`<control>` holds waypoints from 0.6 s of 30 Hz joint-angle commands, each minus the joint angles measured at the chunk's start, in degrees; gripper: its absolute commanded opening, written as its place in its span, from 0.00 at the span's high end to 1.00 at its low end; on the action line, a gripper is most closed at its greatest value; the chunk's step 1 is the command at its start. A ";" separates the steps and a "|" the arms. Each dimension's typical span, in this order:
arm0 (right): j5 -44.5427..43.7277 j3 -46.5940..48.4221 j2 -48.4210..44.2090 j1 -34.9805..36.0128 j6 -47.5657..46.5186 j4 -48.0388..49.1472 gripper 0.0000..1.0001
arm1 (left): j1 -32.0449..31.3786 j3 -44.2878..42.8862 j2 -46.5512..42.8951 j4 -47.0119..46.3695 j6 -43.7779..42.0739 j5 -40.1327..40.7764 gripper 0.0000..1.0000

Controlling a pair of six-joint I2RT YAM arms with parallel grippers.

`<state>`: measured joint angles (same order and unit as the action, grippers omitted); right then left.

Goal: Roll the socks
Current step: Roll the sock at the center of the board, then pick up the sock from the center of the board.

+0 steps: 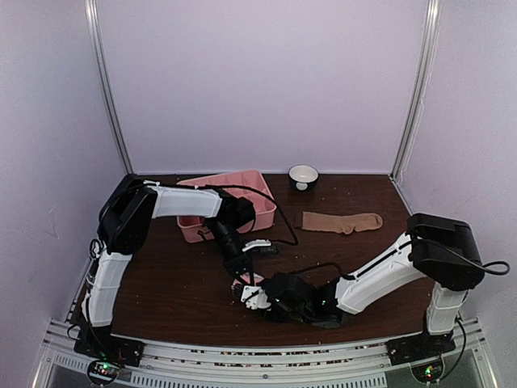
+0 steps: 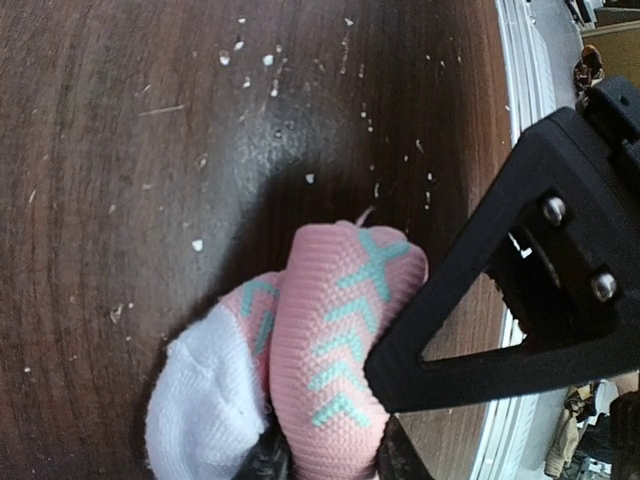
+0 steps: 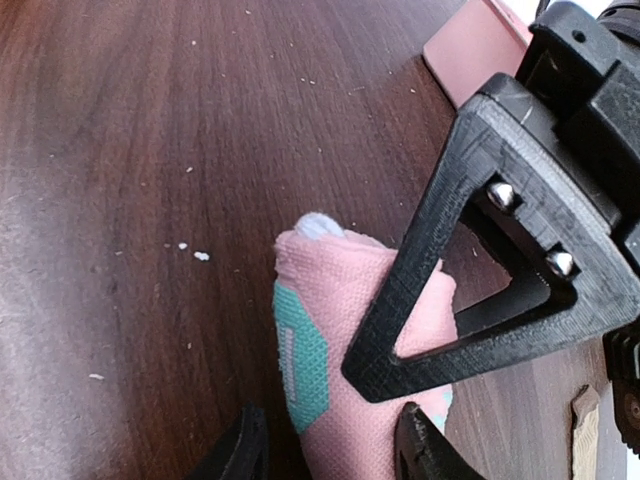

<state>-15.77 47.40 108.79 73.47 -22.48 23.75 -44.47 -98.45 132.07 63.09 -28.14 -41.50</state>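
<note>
Checking progress, I find the task partly done. The pink sock point(image 2: 330, 340) sits on the table point(image 1: 178, 283) close to the middle of its near edge, doubled over into a thick bundle with a white end poking out. I judge this roll started, not finished. The left gripper point(image 2: 325, 462) has its fingers closed on that bundle. The right gripper point(image 3: 335, 455) straddles the same sock; one finger touches it and the other looks slightly apart, so I cannot tell whether it clamps. The tan sock point(image 1: 343, 221) lies flat and unrolled toward the far right corner, with neither arm on it.
</note>
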 commanded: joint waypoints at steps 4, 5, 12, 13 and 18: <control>4.43 0.81 6.13 -4.10 3.86 -5.97 0.61 | -1.06 2.60 6.81 0.53 -4.11 13.49 0.64; 6.17 0.65 6.35 -4.84 4.96 -6.77 0.64 | -1.06 2.71 6.39 0.61 -4.81 13.13 0.58; 21.09 -1.45 7.57 -9.26 14.36 -11.88 0.85 | 1.80 12.49 -6.36 -10.19 -6.11 10.87 0.21; 22.55 -1.79 7.93 -9.37 15.54 -11.88 0.87 | 2.58 14.13 -8.46 -11.85 -6.04 9.87 0.18; 28.83 -1.15 11.06 -9.47 19.98 -13.19 0.93 | 4.02 18.51 -15.56 -16.08 -6.65 10.65 0.02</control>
<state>3.05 49.63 112.09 64.14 -9.54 28.51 -42.39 -83.26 119.72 51.59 -34.26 -37.95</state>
